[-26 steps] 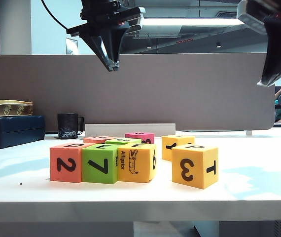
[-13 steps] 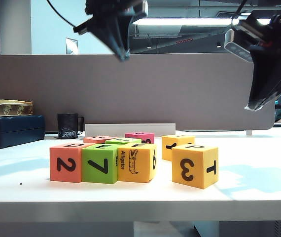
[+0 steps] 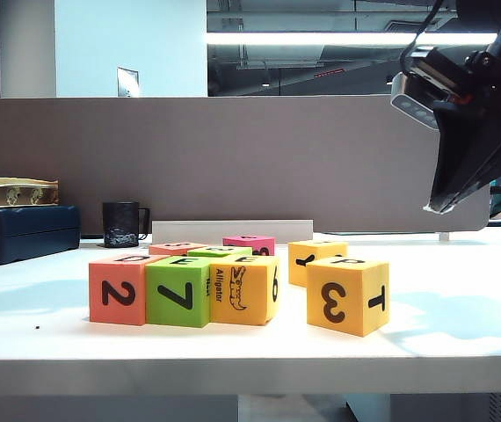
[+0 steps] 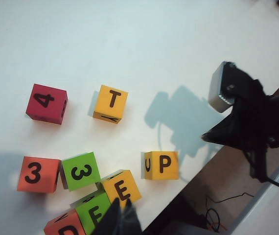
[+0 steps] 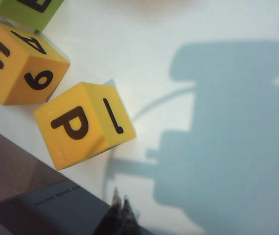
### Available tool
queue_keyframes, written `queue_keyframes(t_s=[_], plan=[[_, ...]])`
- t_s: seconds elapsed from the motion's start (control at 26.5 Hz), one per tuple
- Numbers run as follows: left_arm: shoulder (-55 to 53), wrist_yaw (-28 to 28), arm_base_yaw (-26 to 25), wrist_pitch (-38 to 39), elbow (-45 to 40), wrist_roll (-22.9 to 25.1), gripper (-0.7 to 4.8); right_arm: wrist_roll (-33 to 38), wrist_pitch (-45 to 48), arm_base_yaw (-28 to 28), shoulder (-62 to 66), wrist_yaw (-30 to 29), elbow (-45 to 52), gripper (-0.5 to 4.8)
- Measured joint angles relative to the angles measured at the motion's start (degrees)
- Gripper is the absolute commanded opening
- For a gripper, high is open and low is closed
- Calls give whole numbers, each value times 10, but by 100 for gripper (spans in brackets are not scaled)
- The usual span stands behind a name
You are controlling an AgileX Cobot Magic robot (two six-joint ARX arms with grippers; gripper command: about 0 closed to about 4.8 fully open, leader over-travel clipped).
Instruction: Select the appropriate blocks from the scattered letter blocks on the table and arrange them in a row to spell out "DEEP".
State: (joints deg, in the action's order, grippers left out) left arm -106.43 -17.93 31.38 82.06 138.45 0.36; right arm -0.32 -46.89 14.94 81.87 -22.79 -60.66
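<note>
Three blocks stand touching in a row near the table's (image 3: 250,365) front edge: red-orange 2 (image 3: 119,291), lime-green 7 (image 3: 178,293) and yellow alligator (image 3: 243,291). Seen from the left wrist, their tops read D (image 4: 66,225), E (image 4: 96,209), E (image 4: 123,186). The amber 3 block (image 3: 347,296), with P on top (image 4: 161,165) (image 5: 83,125), sits a gap to the right. My left gripper (image 4: 121,209) is shut and empty high above the row, out of the exterior view. My right gripper (image 3: 437,207) (image 5: 120,199) hangs shut and empty above and right of the amber block.
Behind the row lie a red-orange block (image 4: 38,175), a green block (image 4: 81,171), a pink block (image 4: 46,103) and an amber block with T on top (image 4: 110,104). A black mug (image 3: 121,224), a dark case (image 3: 22,232) and a grey partition (image 3: 233,158) stand at the back.
The left arm has risen out of the top of the exterior view. The right arm has come down and leftward, toward the amber block. No block has moved.
</note>
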Motion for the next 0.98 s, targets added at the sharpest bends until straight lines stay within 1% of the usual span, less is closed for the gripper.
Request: queue_keyframes(t_s=[0.38, 0.49, 0.72, 0.98], plan=[[25, 0, 0, 0, -1, -25, -6, 0, -2, 0, 10, 0, 0, -6], [27, 0, 0, 0, -1, -35, -6, 0, -5, 0, 18, -8, 0, -6], [26, 1, 0, 1, -5, -37, -6, 0, -6, 5, 43, -14, 0, -6], [26, 9, 0, 1, -5, -37, -6, 0, 17, 59, 73, -24, 1, -6]])
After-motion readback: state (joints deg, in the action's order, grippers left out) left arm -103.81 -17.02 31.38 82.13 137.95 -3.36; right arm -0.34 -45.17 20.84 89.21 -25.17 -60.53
